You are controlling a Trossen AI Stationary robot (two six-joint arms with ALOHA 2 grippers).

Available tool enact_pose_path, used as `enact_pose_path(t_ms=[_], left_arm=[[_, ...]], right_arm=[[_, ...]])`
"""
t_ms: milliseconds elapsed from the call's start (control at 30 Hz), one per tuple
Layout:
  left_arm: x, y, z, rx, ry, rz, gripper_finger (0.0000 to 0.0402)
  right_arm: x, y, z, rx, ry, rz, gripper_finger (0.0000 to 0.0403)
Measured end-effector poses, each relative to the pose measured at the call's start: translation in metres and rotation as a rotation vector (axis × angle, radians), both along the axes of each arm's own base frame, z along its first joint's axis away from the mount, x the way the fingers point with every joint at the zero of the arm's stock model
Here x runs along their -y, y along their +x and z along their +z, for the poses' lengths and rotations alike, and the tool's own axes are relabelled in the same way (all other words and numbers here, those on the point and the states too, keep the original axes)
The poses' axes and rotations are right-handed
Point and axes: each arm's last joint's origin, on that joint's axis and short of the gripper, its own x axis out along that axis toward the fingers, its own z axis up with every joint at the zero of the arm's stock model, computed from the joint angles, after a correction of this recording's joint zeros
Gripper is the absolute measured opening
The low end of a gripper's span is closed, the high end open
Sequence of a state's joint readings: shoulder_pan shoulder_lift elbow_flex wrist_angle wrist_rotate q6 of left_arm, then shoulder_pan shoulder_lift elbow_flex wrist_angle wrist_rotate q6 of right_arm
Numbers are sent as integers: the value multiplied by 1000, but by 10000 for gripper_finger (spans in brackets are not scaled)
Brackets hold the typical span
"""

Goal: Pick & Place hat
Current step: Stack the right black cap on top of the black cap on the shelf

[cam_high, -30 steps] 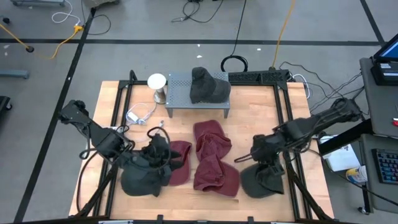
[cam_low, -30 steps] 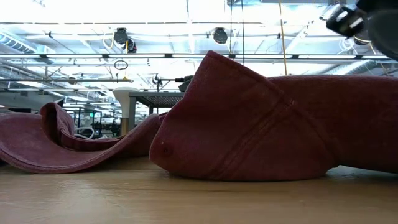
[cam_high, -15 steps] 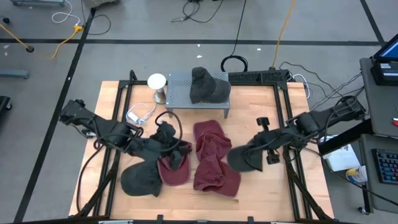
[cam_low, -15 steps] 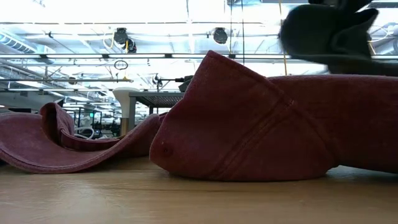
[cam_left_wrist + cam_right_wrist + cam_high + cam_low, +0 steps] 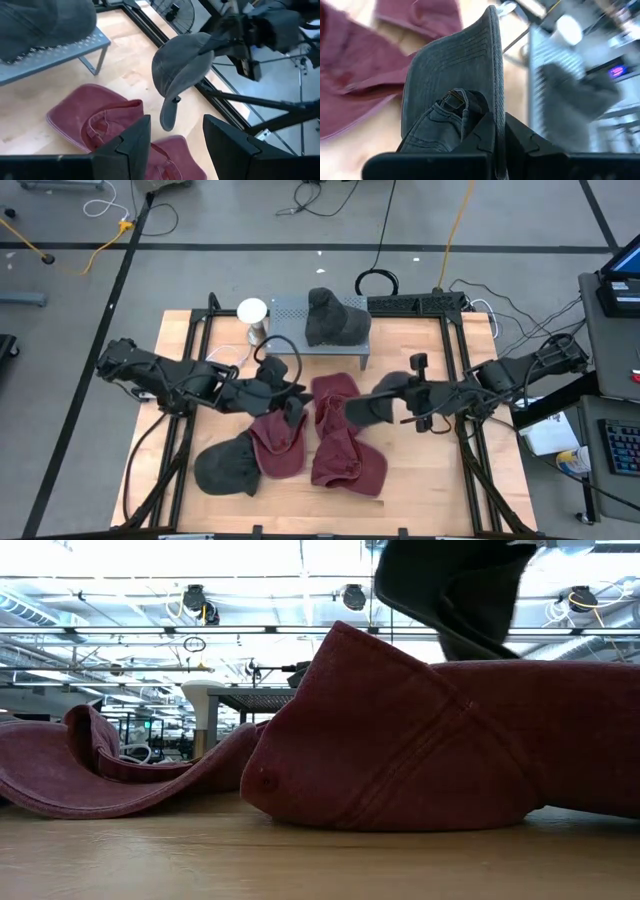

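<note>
My right gripper (image 5: pixel 398 406) is shut on a dark grey hat (image 5: pixel 366 409) and holds it in the air over the table's middle, above the red hats; the low view shows it (image 5: pixel 450 585) high up. My left gripper (image 5: pixel 293 397) hovers open over a red hat (image 5: pixel 279 445), with nothing between its fingers (image 5: pixel 131 145). Two more red hats lie overlapping at the table's middle. Another dark hat (image 5: pixel 226 468) lies near the front left. A grey hat (image 5: pixel 334 319) sits on the metal shelf (image 5: pixel 285 330) at the back. My right gripper pinches the hat's edge (image 5: pixel 493 117) between its two fingers, close to the back strap's buckle (image 5: pixel 452 100). The fingers come from the table's right, slanting downward. The hat is lifted clear of the table, tilted, with its brim (image 5: pixel 169 116) hanging lowest.
A white cup-like stand (image 5: pixel 252 313) and a loose white cable (image 5: pixel 226 362) lie at the back left beside the shelf. Black frame rails (image 5: pixel 456 350) run along the table's left and right sides. Bare wood shows at the front right (image 5: pixel 420 475).
My right gripper has lifted the dark grey hat off the table's front right, turned its wrist, and carried the hat toward the table's middle. My left gripper has swung from over the front-left dark hat toward the far edge and the red hats, staying open.
</note>
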State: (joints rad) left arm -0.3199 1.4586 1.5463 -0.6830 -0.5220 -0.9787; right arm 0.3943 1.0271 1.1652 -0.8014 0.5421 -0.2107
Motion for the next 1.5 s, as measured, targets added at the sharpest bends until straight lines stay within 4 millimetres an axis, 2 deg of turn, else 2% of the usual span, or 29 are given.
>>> enact_pose_path(t_ms=[333,467,600,900,1067,1367,1500], left_arm=[[-24,11,6,55,-76,-49,186],[-33,17,14,128,-88,-143,186],[-44,10,28,191,-79,-232,186],[-67,-37,65,309,43,-247,186],[-74,-63,81,370,88,-265,186],[-80,-114,104,471,154,-279,186],[-81,-130,111,526,122,-268,186]], right_arm=[[-3,16,32,302,-210,-6,10],[-4,20,47,425,-252,11,10],[-5,21,61,547,-270,6,10],[-4,21,77,698,-253,-25,11],[-8,28,84,797,-261,-36,11],[-18,53,87,906,-416,-61,11],[-23,64,83,915,-570,19,11]])
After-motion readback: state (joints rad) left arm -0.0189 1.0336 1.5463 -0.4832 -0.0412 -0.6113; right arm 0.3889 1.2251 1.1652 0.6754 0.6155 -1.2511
